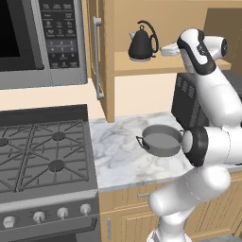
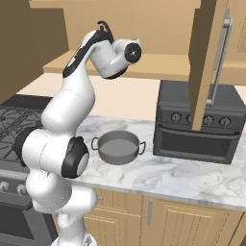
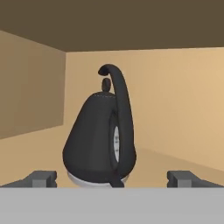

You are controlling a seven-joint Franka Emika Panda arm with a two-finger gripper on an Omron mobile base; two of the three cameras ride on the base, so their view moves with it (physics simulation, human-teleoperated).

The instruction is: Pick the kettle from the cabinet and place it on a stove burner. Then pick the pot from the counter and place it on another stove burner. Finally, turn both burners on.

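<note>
Low in the hand view, the claw point(image 3: 112, 178) was wide open, with one dark finger tip point(image 3: 41, 178) at the lower left of the frame and the other at the lower right. It held nothing. Right between the tips, in the middle of that frame, stood the kettle point(image 3: 94, 140). Its tall loop handle point(image 3: 124, 127) faced the camera edge-on and ran from the top of the kettle down to its silver base.

At the upper middle of the left base view, the kettle point(image 1: 142, 45) sat upright on the wooden shelf of the cabinet point(image 1: 142, 66), with the white hand just to its right.

The kettle looked hard, shiny and smooth, so I think it would be slippery. It was small, so it was likely light. Its cone body was wide and sloped, and I think fingers could slide off it. The best place to grab looked like the thin loop handle, squeezed from both sides near the top. It might swing or tip if it was grabbed too low.

Lower in the left base view, the pot point(image 1: 162, 140) sat on the counter point(image 1: 118, 151), near the middle. The burners point(image 1: 56, 165) were at the lower left, with nothing on them.
</note>
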